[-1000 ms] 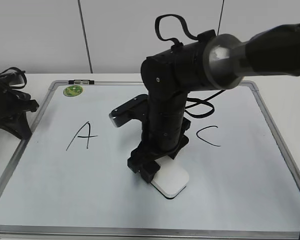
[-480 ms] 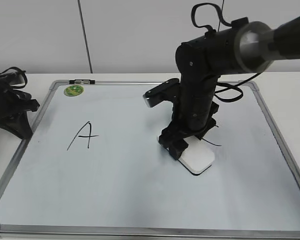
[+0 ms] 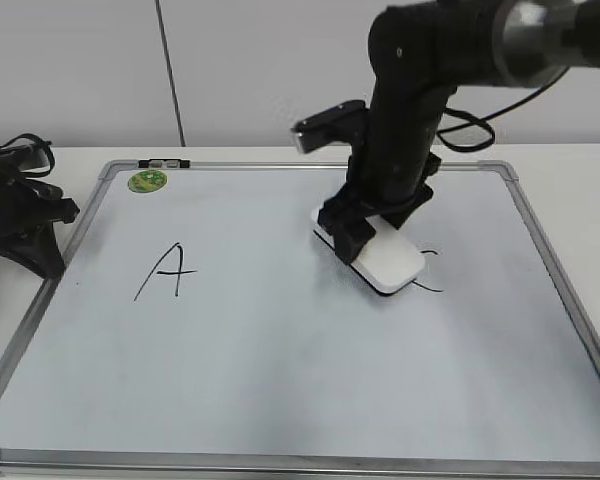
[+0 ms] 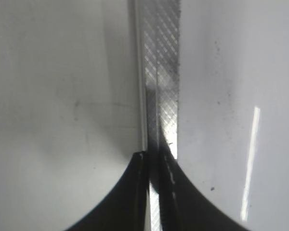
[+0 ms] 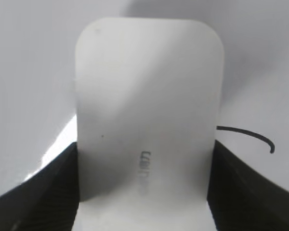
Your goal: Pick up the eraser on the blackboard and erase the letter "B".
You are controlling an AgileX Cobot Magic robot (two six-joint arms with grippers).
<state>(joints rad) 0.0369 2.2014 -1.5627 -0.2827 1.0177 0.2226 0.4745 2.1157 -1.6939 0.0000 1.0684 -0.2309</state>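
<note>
The blackboard (image 3: 230,350) lies flat on the table, with a black "A" (image 3: 165,272) at its left. My right gripper (image 3: 365,235) is shut on the white eraser (image 3: 392,265), which is up off the board, hiding the left part of the black "C" (image 3: 432,275). In the right wrist view the eraser (image 5: 147,86) fills the space between the fingers (image 5: 231,187), and a stroke of the "C" (image 5: 245,132) shows to its right. No letter "B" shows between "A" and "C". My left gripper (image 3: 25,235) is shut and empty at the board's left frame (image 4: 161,72).
A round green sticker (image 3: 146,181) sits at the board's far left corner. The silver frame (image 3: 555,270) runs along the right side. A wall stands behind the table. The right arm (image 3: 410,110) rises over the board's back right part.
My right gripper has moved the eraser from the board's front middle to the right and back, up off the board. The left arm has not moved.
</note>
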